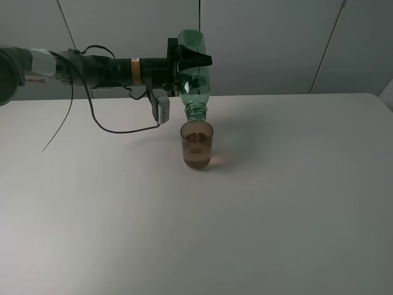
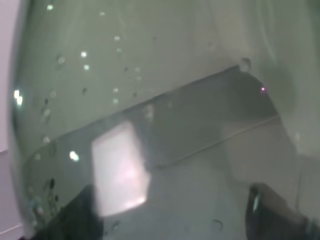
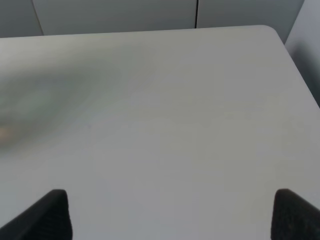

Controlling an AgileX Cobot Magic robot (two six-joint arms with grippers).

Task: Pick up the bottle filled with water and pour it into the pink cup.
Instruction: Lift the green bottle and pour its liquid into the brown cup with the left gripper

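The green transparent bottle point(image 1: 195, 80) hangs upside down, its open threaded neck pointing down just above the rim of the pink cup point(image 1: 197, 145). My left gripper point(image 1: 190, 58) is shut on the bottle's body, reaching in from the left. In the left wrist view the wet bottle point(image 2: 150, 75) wall fills the picture, with a dark finger point(image 2: 272, 212) showing through it. The cup stands upright on the white table point(image 1: 276, 215), and liquid seems to sit in its lower part. My right gripper point(image 3: 170, 215) is open above bare table, holding nothing, and it does not show in the exterior high view.
A black cable point(image 1: 116, 129) loops down from the left arm to its wrist camera. Grey wall panels point(image 1: 276, 43) stand behind the table's far edge. The table's rounded far right corner point(image 3: 272, 31) appears in the right wrist view.
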